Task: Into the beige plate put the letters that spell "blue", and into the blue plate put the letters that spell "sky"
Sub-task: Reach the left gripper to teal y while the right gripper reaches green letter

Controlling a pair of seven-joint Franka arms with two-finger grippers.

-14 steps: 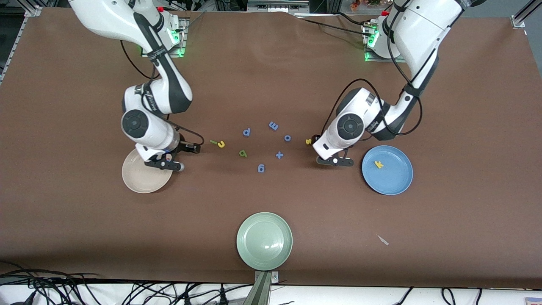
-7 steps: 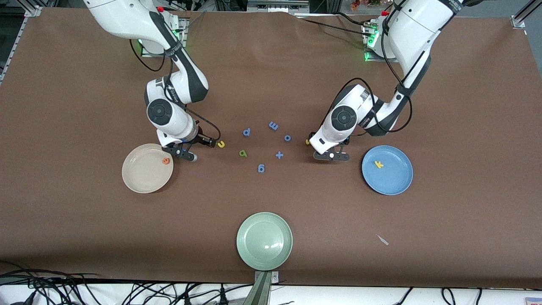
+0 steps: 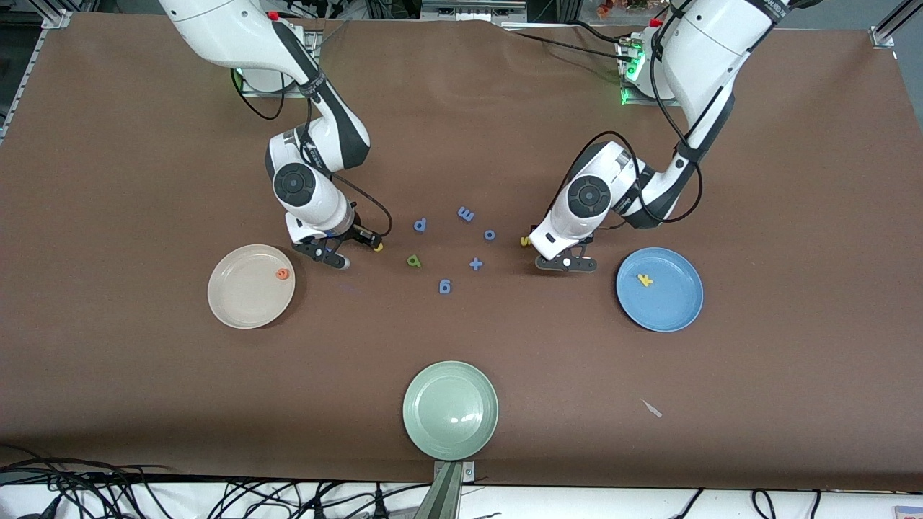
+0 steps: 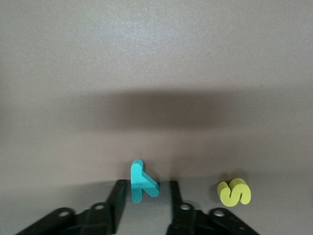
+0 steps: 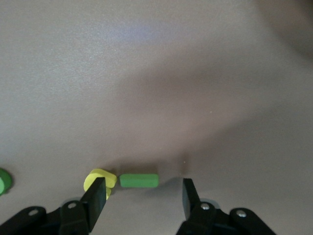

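Note:
The beige plate [image 3: 238,303] holds the orange e [image 3: 283,274]. On the blue plate [image 3: 667,310] lies the yellow k [image 3: 645,279]. My right gripper [image 3: 337,254] [image 5: 142,188] is low over the table and open. The thin green l [image 5: 139,180] lies between its fingertips, and the yellow u [image 3: 377,246] [image 5: 100,180] is beside one finger. My left gripper [image 3: 566,262] [image 4: 145,188] is open, its fingers on either side of the teal y [image 4: 142,181]. The yellow s [image 3: 526,241] [image 4: 234,192] lies just beside it. The green b [image 3: 413,261] lies between the two grippers.
Several periwinkle letters and a plus sign [image 3: 476,264] are scattered mid-table between the arms. A pale green plate [image 3: 450,410] sits near the table's front edge. A small pale scrap [image 3: 652,409] lies nearer the camera than the blue plate.
My right gripper moved off the beige plate, where the orange e now shows, to the yellow u. My left gripper shifted slightly toward the yellow s.

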